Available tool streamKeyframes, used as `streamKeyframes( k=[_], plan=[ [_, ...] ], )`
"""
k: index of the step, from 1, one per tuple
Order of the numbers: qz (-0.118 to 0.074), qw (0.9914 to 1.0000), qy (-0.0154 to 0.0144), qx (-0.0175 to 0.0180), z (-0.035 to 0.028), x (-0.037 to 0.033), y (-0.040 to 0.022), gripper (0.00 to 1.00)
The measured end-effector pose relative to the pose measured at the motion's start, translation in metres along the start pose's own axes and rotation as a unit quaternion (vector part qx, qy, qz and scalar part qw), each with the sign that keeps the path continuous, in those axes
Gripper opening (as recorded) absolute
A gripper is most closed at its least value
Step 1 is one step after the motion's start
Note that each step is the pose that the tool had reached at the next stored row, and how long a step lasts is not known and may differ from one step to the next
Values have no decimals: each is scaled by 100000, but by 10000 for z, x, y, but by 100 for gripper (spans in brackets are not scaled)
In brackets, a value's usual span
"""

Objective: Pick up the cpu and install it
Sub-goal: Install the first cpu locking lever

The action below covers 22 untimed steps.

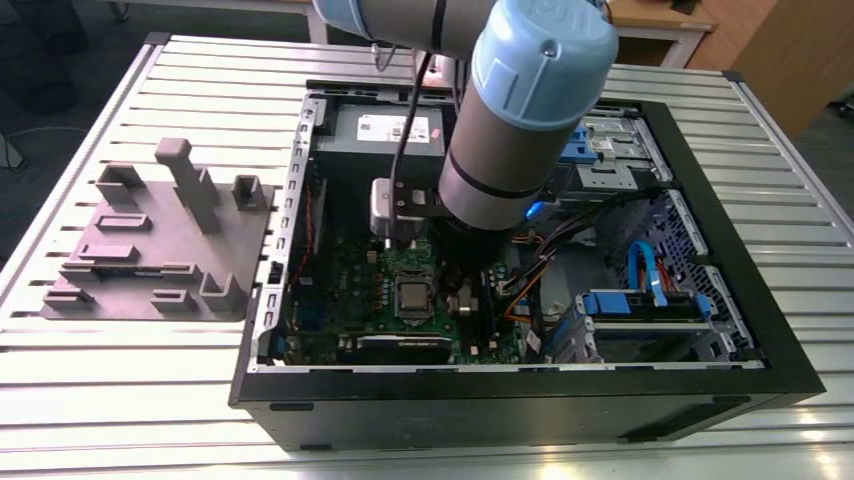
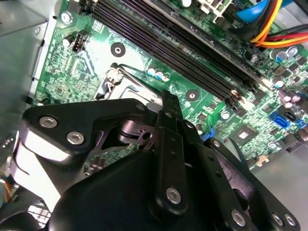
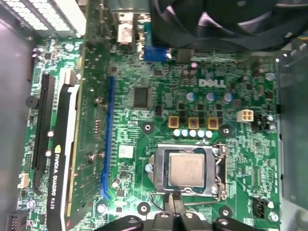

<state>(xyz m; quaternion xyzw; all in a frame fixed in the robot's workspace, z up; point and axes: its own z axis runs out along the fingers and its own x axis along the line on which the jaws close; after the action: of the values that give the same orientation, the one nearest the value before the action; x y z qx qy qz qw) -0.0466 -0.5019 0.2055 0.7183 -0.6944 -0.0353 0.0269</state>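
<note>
Hanging low inside the open computer case [image 1: 747, 330], the gripper [image 3: 173, 204] has its thin black fingertips [image 3: 176, 202] pressed together with nothing between them, right at the edge of the metal socket frame [image 3: 219, 169]. The cpu [image 3: 187, 169] lies flat in this frame on the green motherboard [image 3: 159, 86], its silvery top uncovered, and the fingertips are just beside it. In the second wrist view the black gripper body [image 2: 144, 183] hides most of the socket. A graphics card [image 3: 65, 159] stands along the board's edge. The case lies on the slatted tabletop [image 1: 134, 390], and a grey plastic plate [image 1: 154, 250] with upright blocks sits near the tabletop's edge at the exterior view's left.
</note>
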Motion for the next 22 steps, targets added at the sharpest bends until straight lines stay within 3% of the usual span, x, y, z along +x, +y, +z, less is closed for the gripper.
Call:
streamKeyframes(
  k=[6,22],
  plan=[
    [-1557,99988,129,-13,35,22,-3,10],
    [-1630,99987,74,-23,143,38,-13,10]
  ],
)
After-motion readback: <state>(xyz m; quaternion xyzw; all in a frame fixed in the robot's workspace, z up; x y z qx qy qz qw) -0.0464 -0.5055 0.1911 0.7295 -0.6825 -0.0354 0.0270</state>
